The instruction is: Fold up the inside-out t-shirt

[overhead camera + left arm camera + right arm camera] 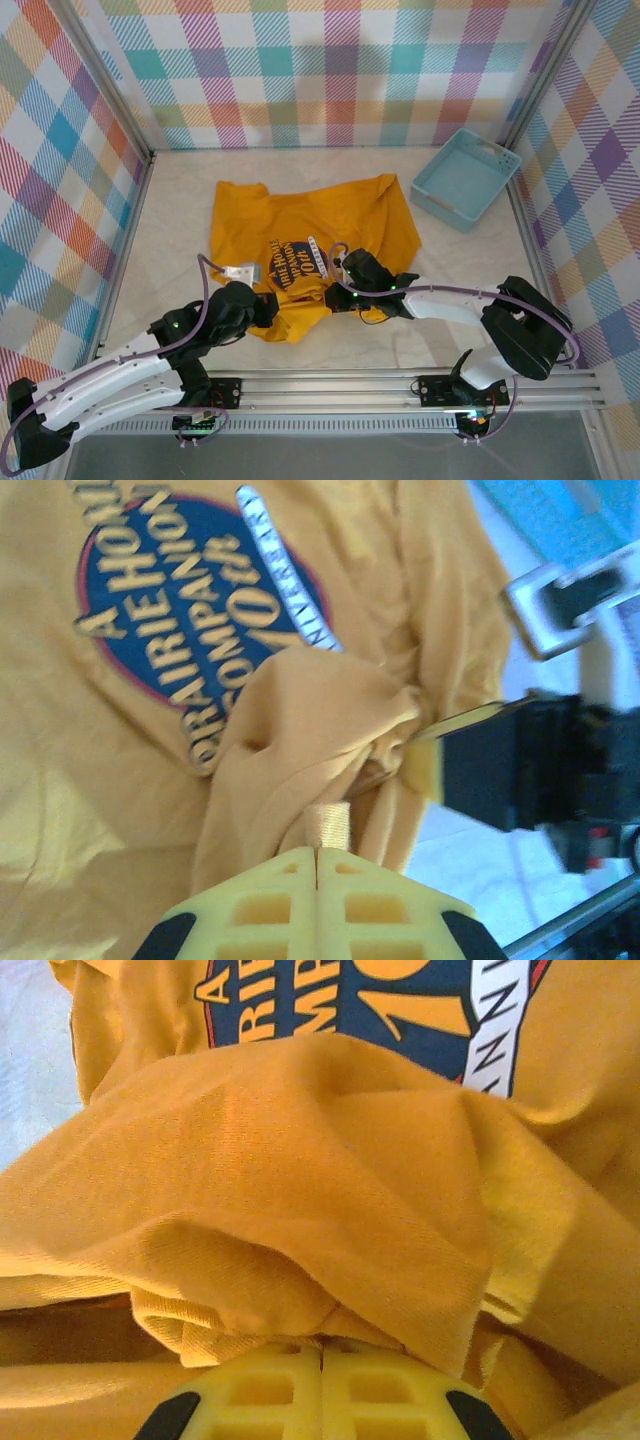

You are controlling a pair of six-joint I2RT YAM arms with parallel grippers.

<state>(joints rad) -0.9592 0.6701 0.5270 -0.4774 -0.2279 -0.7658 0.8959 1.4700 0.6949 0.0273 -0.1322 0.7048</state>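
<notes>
Tee [300,215] bunched at near edge; L pincer [318,855] and R pincer [322,1350] both clamped on it.

Both arms low and angled inward, left tool [262,306] and right tool [338,292] near each other, both apparently shut.

Bare table [170,240] left of t-shirt [310,225]; basket [462,180] blocks far-right corner.

Top camera looks down; wrist cameras near t-shirt [330,710].
</notes>
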